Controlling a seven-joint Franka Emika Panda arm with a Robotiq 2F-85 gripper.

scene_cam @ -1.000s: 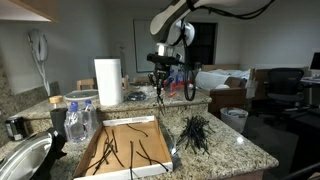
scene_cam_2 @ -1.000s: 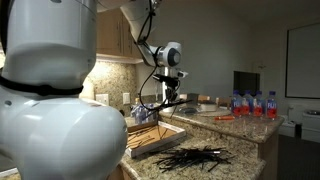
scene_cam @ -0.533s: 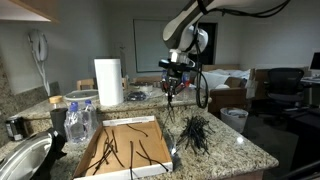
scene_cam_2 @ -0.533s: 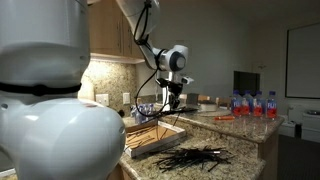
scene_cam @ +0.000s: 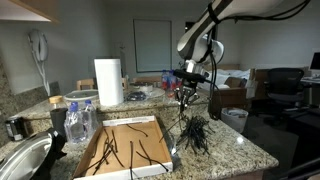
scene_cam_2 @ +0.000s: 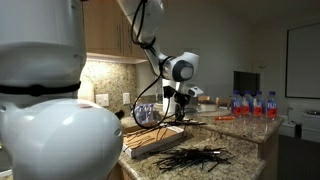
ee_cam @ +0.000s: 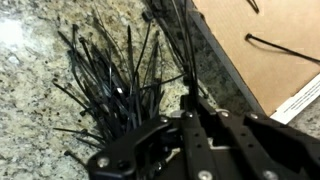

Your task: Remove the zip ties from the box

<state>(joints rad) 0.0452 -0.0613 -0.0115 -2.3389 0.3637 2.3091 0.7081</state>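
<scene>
The white jointed robot arm (scene_cam: 203, 42) comes in from the upper right of an exterior view. Its wrist is bent so the black two-fingered end effector (scene_cam: 186, 98) points straight down, right of centre. In the wrist view, along the lower edge, its fingers (ee_cam: 196, 112) are pinched together on a few thin black zip ties (ee_cam: 187, 78).

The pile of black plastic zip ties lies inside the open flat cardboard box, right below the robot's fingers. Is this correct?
Not quite. The pile of black plastic zip ties lies on the speckled granite counter, beside the open flat cardboard box, not inside it. It is below and to one side of the robot's fingers. An exterior view and the wrist view both show this.
</scene>
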